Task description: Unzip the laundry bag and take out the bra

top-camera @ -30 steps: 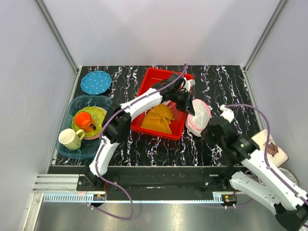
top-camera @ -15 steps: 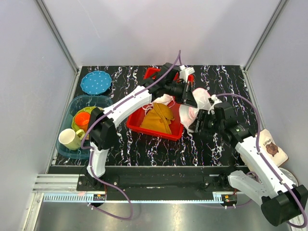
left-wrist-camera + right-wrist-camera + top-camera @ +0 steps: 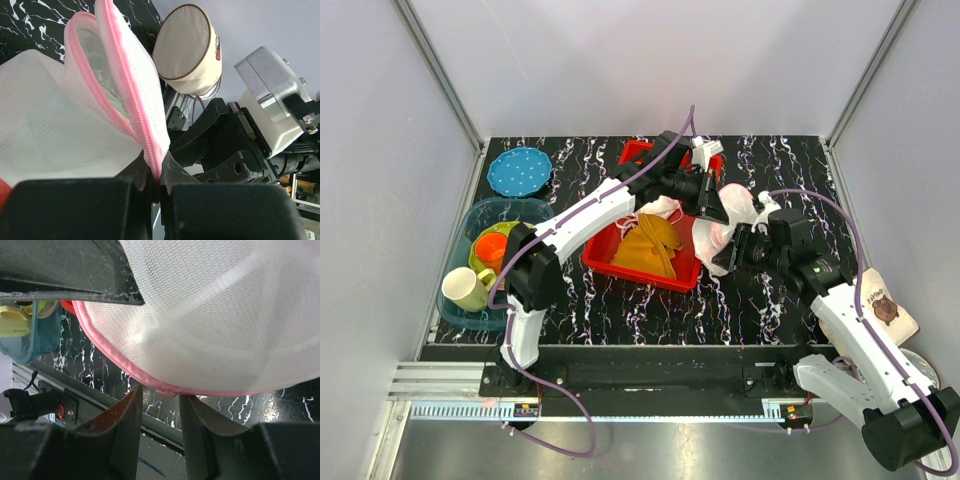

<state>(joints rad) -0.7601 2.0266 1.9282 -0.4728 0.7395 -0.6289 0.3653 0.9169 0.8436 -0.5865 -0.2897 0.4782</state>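
**Laundry bag and grippers.** The laundry bag (image 3: 712, 238) hung clear of the table just off the right edge of the red tray (image 3: 640, 272), with its pink zipper edging partly parted. The left gripper (image 3: 157, 176), reaching across the tray, was clamped on that edging. The right gripper (image 3: 160, 394), on the bag's side away from the tray, had its jaws apart, with the pink hem at their tips. A mustard cloth (image 3: 648, 245) lay in the tray.

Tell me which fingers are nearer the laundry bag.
Left. The left fingers pinch the laundry bag at its zipper edge; the right fingers stand open just under its lower edge.
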